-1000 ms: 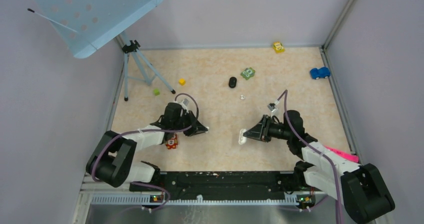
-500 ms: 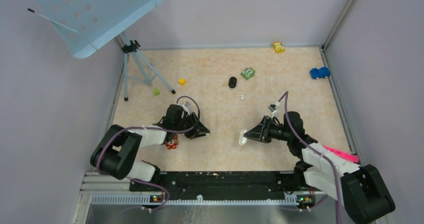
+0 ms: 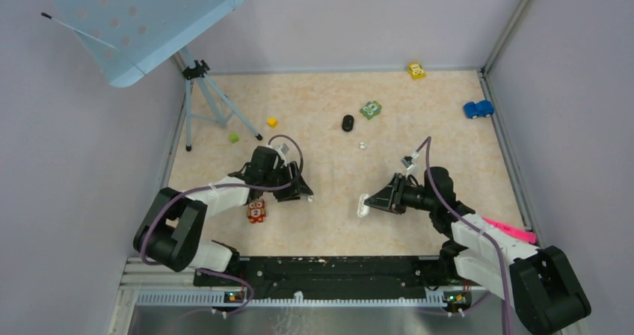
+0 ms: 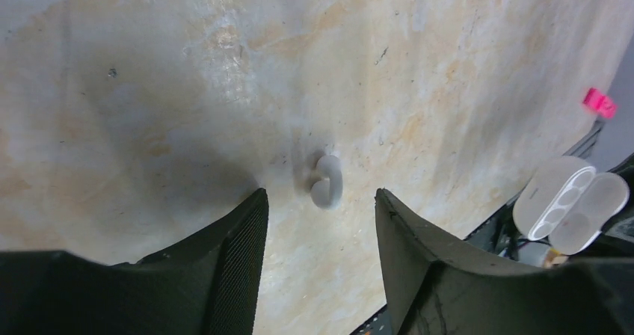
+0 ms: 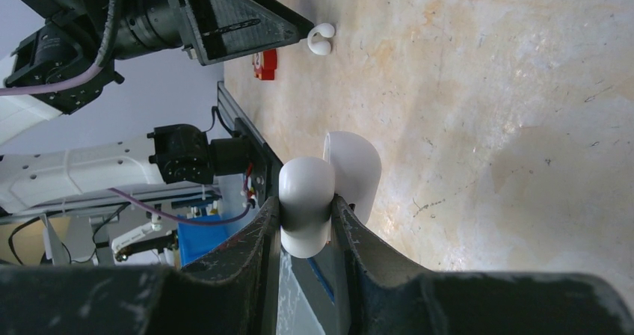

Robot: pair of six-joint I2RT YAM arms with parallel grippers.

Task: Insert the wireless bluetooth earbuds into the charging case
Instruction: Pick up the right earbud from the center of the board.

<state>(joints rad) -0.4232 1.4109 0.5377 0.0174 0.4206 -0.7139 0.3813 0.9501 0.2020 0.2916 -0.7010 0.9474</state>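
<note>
Pinching the open charging case [image 5: 306, 193], the right fingers [image 5: 268, 223] seem to offer its sockets, while the left fingers [image 4: 243, 230], spread wide as if for pickup, straddle a white earbud [image 4: 327, 182] lying well apart from that case.

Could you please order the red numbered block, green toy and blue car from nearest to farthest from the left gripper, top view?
From the left gripper:
1. red numbered block, near-left of it.
2. green toy, far centre.
3. blue car, far right.
</note>
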